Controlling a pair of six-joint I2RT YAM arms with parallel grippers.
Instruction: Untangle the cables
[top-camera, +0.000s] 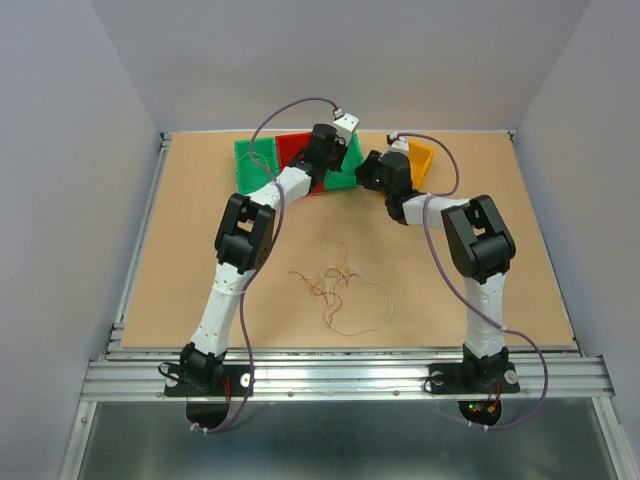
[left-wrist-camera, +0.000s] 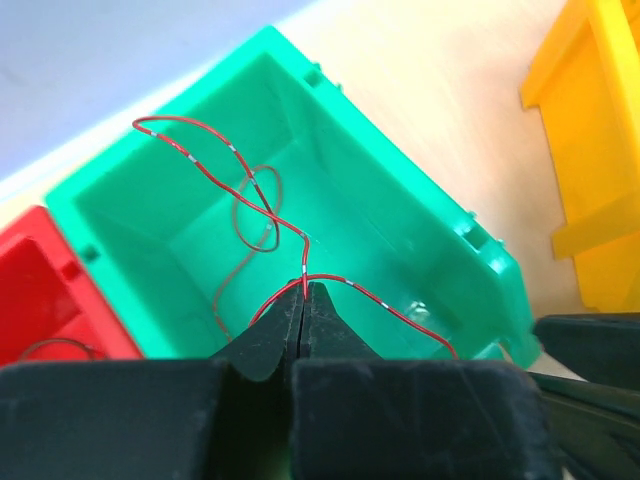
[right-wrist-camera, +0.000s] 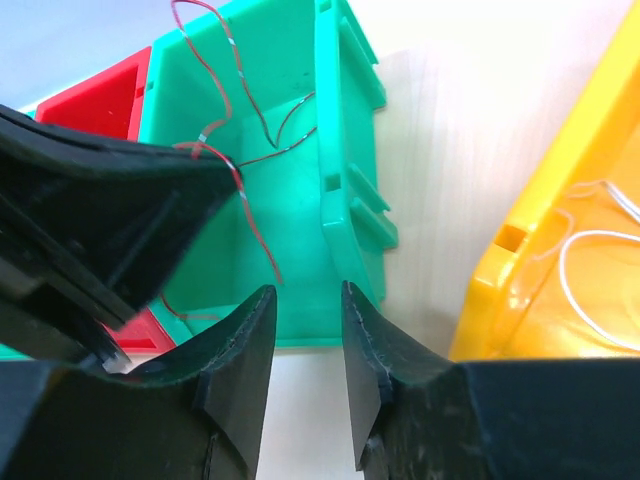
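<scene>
While left hand (left-wrist-camera: 303, 297) clamps red cable (left-wrist-camera: 303, 258) over green bin (left-wrist-camera: 385, 200), right hand (right-wrist-camera: 305, 300) gapes.

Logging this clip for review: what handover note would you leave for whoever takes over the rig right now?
Grippers: left gripper shut on a red wire, held over the green bin; right gripper open, empty, beside that bin.
Done: a white wire lies in the yellow bin.
Left: release the red wire, then separate the tangle of cables on the table.
</scene>
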